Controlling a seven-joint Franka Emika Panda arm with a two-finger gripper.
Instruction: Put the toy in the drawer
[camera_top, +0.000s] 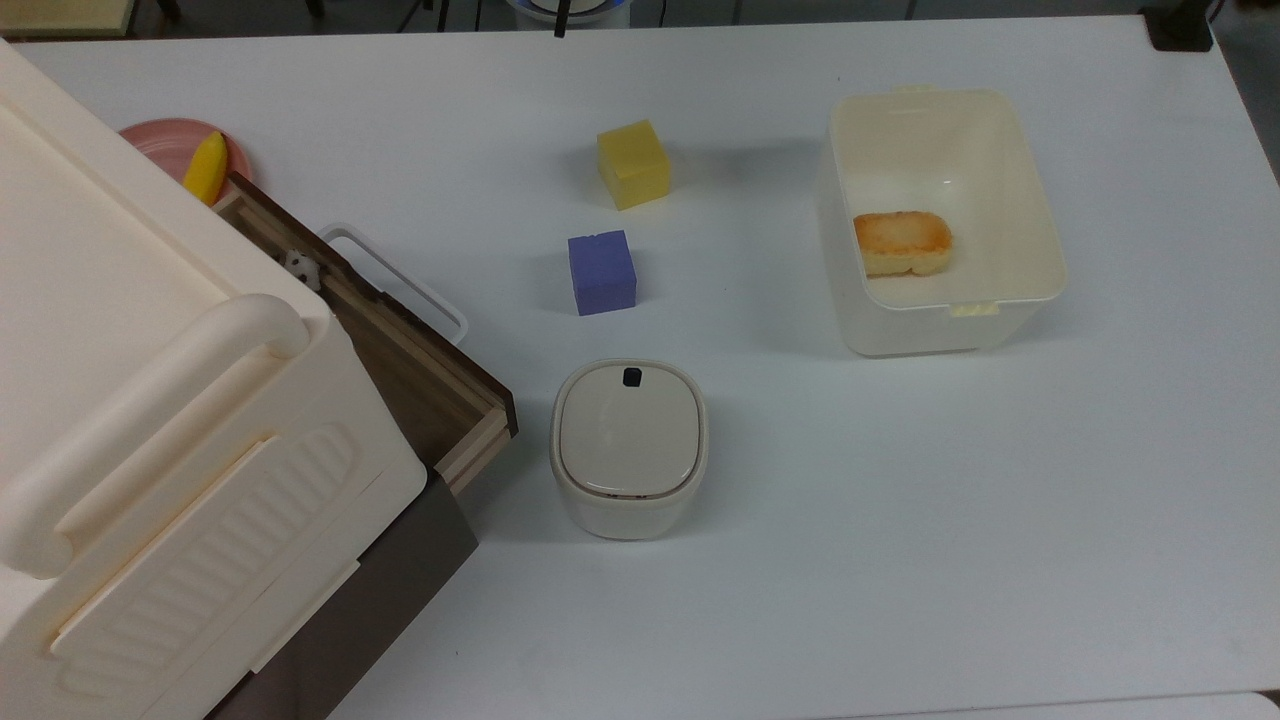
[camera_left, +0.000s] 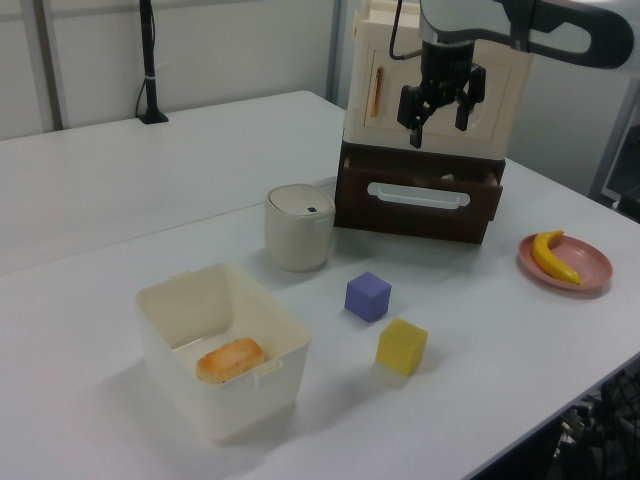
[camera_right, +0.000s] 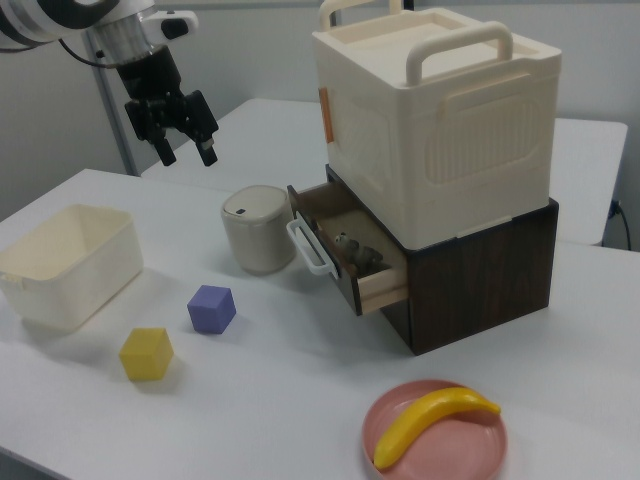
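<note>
The toy (camera_top: 299, 266), a tiny black-and-white panda, lies inside the open drawer (camera_top: 470, 440) near its back corner; in the right view the toy (camera_right: 352, 248) rests on the drawer's dark floor. The drawer (camera_right: 375, 286) is pulled out from under the cream cabinet (camera_right: 440, 110), white loop handle forward. My gripper (camera_left: 440, 130) hangs open and empty in the air, high above the table in front of the cabinet. In the right view the gripper (camera_right: 188, 154) is well to the right view's left of the drawer, above the lidded bin.
A small lidded cream bin (camera_top: 629, 447) stands beside the drawer. A purple cube (camera_top: 601, 272) and a yellow cube (camera_top: 632, 164) sit mid-table. A cream tub (camera_top: 1040, 200) holds a piece of bread (camera_top: 902, 242). A banana (camera_top: 205, 167) lies on a pink plate (camera_top: 160, 140).
</note>
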